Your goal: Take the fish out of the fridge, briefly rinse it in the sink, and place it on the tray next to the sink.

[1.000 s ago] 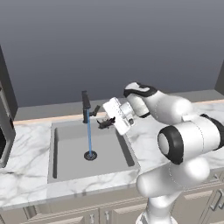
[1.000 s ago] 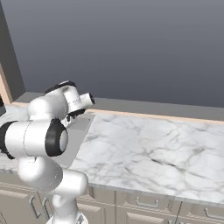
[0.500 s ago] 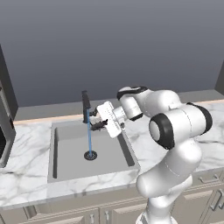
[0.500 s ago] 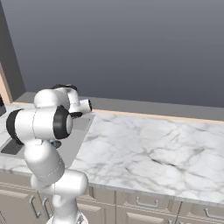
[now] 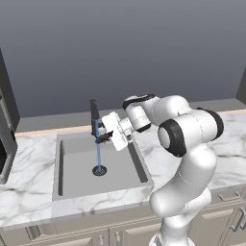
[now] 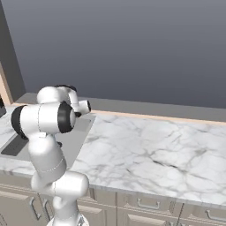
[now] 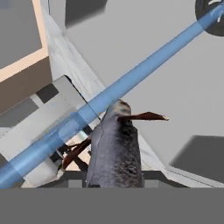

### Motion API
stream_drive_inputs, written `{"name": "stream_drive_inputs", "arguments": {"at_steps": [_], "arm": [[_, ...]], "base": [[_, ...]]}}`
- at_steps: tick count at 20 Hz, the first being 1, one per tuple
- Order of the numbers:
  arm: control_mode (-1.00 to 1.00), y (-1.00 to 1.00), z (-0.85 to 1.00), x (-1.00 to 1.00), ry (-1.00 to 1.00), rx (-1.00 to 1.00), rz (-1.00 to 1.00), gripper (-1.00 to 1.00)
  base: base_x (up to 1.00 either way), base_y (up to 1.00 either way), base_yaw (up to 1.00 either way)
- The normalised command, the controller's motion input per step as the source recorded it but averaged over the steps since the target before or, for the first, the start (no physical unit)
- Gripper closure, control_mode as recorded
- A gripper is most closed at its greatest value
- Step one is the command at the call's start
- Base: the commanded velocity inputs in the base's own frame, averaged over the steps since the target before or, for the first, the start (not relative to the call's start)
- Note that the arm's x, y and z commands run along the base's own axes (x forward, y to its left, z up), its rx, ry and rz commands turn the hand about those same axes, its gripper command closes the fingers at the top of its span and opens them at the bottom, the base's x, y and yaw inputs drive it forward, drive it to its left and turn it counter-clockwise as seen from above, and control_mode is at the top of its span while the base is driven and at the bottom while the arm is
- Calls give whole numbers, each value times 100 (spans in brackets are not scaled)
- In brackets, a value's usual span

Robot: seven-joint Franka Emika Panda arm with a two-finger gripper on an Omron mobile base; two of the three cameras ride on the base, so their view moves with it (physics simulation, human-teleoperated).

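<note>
In the left base view my gripper [image 5: 106, 137] is shut on the fish [image 5: 103, 139], a small dark sliver held over the middle of the sink [image 5: 77, 169]. The fish touches the blue water stream [image 5: 98, 153] that falls from the black faucet [image 5: 94, 115] to the drain [image 5: 99, 170]. In the hand view the grey fish [image 7: 115, 151] with brown fins points up and the stream [image 7: 113, 92] crosses just beyond its head. The grey sink floor [image 7: 166, 83] and the drain [image 7: 211, 17] lie behind. The tray is out of view.
White marble counter [image 5: 226, 144] runs right of the sink and spreads wide in the right base view [image 6: 154, 150]. A black appliance [image 5: 6, 129] stands at the far left edge. A tan strip and a grey wall [image 5: 120, 57] close off the back.
The gripper has carried the fish leftward over the sink, from right of the water stream to against it. The elbow has swung up.
</note>
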Motion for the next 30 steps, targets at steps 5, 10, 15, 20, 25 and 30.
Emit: {"name": "stream_drive_inputs", "arguments": {"at_steps": [5,10,15,20,25,30], "arm": [[-100,0,-27,67,0,0,0,100],[-100,0,-29,70,0,0,0,100],[-100,9,-15,33,2,2,0,100],[-100,12,0,-67,0,2,0,100],[-100,16,0,-100,0,3,0,100],[-100,9,18,-100,-12,0,-1,100]], "base": [[0,0,0],[0,0,0],[0,0,0],[0,0,0],[0,0,0],[0,0,0]]}}
